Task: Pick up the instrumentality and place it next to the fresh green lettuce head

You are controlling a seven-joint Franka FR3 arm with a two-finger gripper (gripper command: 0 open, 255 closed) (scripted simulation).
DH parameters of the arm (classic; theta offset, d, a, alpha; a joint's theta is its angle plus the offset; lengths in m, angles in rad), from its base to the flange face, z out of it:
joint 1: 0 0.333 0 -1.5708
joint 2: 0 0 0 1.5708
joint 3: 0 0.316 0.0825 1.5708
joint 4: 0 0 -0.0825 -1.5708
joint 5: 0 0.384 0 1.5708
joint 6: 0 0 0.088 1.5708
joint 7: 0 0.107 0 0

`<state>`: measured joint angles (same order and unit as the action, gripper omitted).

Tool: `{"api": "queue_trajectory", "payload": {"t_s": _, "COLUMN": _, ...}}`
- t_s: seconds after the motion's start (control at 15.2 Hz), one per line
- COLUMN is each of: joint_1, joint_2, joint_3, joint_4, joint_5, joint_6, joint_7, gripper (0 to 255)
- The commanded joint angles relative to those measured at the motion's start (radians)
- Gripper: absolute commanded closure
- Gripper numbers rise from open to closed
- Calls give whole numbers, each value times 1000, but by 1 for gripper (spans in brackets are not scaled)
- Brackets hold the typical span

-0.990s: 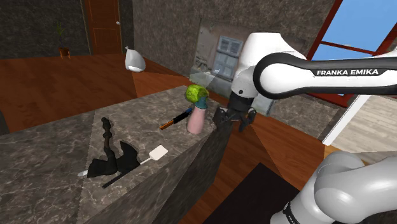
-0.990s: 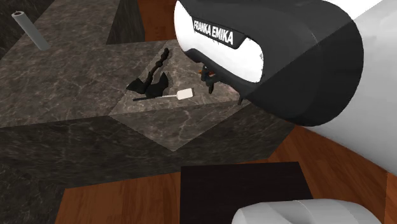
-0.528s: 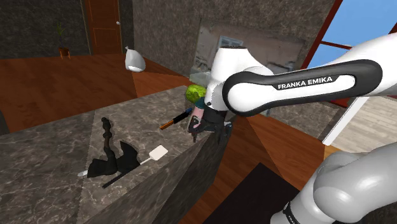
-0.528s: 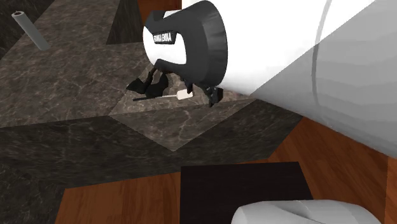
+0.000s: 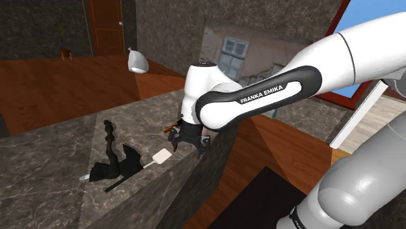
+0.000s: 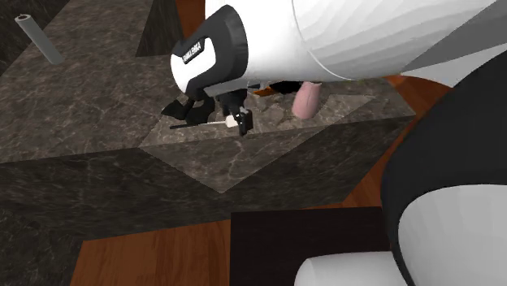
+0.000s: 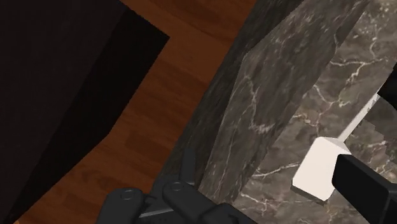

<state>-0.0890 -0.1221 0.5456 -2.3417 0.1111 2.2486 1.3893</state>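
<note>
The claw (image 5: 187,142) hangs open and empty just above the near edge of the surface (image 5: 58,162), its two black fingers spread and clasping nothing. In the wrist view one finger stands just beside the white head of the tool, not touching it.

The surface is dark veined stone, with brown wooden floor (image 5: 45,91) below its edge. On it lies a black, jagged object (image 5: 116,164). Beside that, toward the claw, lies the white-headed tool (image 5: 161,155): a thin dark handle ending in a small pale flat head, lying flat near the surface's edge. I take this to be the thing to pick up. A pink bottle (image 6: 306,99) stands further along the surface, behind the arm in the second exterior view.

The step in hand looks like the approach before the grasp. Next, the claw probably needs to shift so the tool sits between its fingers, descend until they straddle it, and close. The tool lies low and slim, so the fingers must come nearly down to the stone.
</note>
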Motion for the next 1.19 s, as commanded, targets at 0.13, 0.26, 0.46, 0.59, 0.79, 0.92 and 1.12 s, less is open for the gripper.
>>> {"api": "queue_trajectory", "payload": {"t_s": 0.13, "joint_1": -2, "joint_2": 197, "joint_3": 33, "joint_4": 121, "joint_5": -124, "joint_6": 54, "joint_7": 244, "gripper": 0}}
{"api": "queue_trajectory", "payload": {"t_s": 0.26, "joint_1": 16, "joint_2": 291, "joint_3": 24, "joint_4": 188, "joint_5": -188, "joint_6": 68, "joint_7": 353, "gripper": 0}}
{"api": "queue_trajectory", "payload": {"t_s": 0.46, "joint_1": 61, "joint_2": 425, "joint_3": -13, "joint_4": 298, "joint_5": -266, "joint_6": 77, "joint_7": 497, "gripper": 0}}
{"api": "queue_trajectory", "payload": {"t_s": 0.59, "joint_1": 96, "joint_2": 509, "joint_3": -45, "joint_4": 378, "joint_5": -304, "joint_6": 77, "joint_7": 578, "gripper": 0}}
{"api": "queue_trajectory", "payload": {"t_s": 0.79, "joint_1": 146, "joint_2": 629, "joint_3": -92, "joint_4": 506, "joint_5": -341, "joint_6": 69, "joint_7": 680, "gripper": 0}}
{"api": "queue_trajectory", "payload": {"t_s": 0.92, "joint_1": 157, "joint_2": 655, "joint_3": -103, "joint_4": 524, "joint_5": -348, "joint_6": 76, "joint_7": 696, "gripper": 0}}
{"api": "queue_trajectory", "payload": {"t_s": 1.12, "joint_1": 166, "joint_2": 682, "joint_3": -113, "joint_4": 523, "joint_5": -362, "joint_6": 104, "joint_7": 704, "gripper": 0}}
